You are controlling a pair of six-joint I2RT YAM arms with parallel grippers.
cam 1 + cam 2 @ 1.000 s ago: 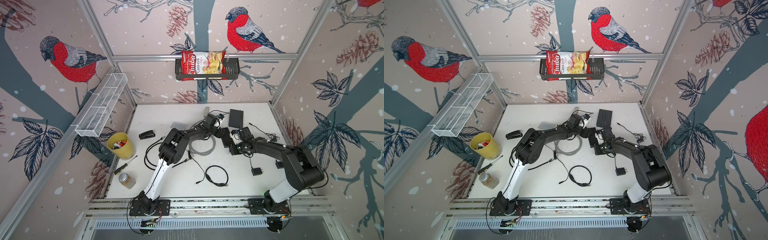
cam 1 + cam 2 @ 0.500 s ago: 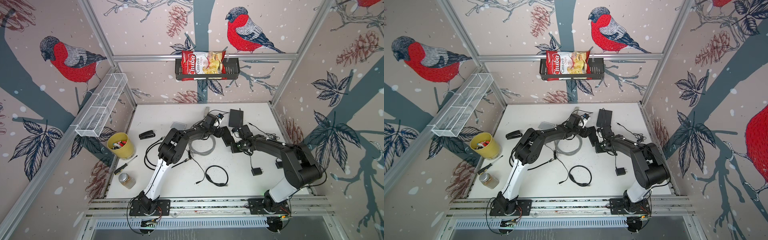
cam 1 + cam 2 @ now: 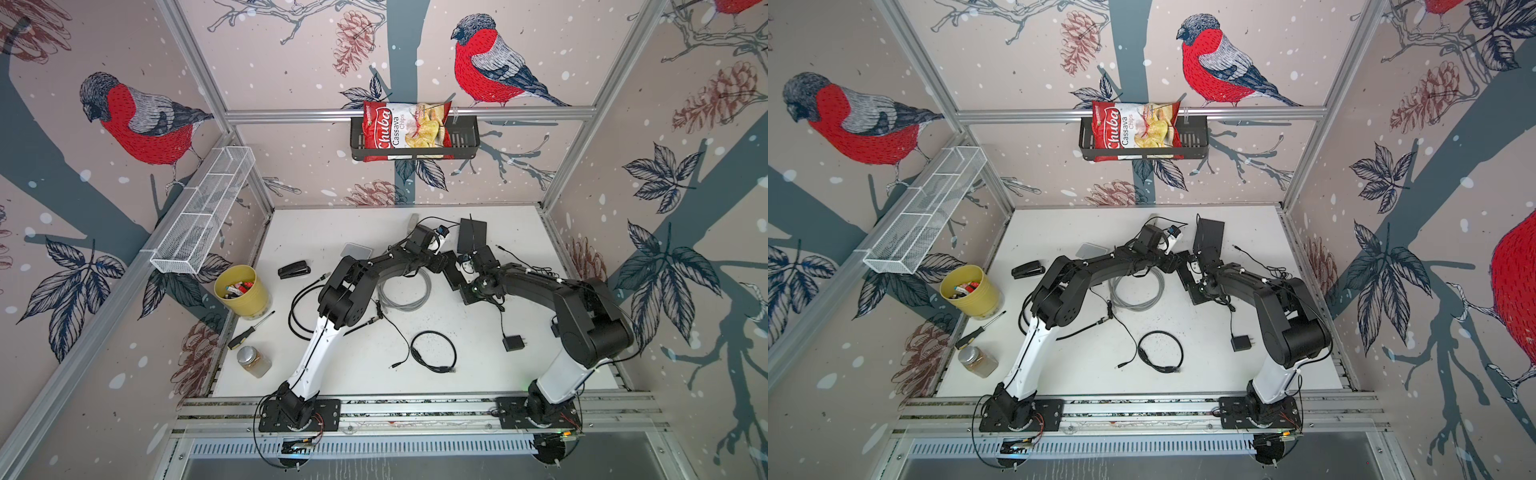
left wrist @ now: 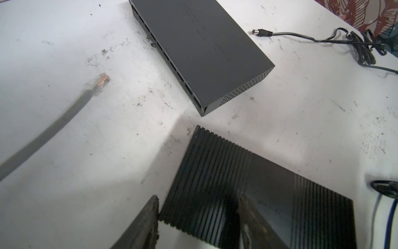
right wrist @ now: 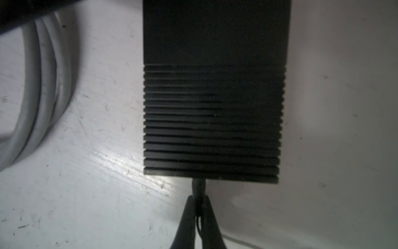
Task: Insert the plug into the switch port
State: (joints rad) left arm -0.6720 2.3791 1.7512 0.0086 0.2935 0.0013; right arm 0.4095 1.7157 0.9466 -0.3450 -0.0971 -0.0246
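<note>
Right gripper: clamped on black plug, at 6 o'clock end of ribbed switch.
Left gripper: jaws apart, over switch.

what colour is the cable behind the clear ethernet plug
Grey. The cable shows best in the left wrist view.

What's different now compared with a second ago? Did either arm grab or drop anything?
Hardly anything. The right gripper, shut on the black plug at the edge of the ribbed black box, crept slightly toward the back wall; nothing was grabbed or released. The left gripper stayed open over that box, and the grey cable coil, yellow cup and other clutter did not move.
</note>
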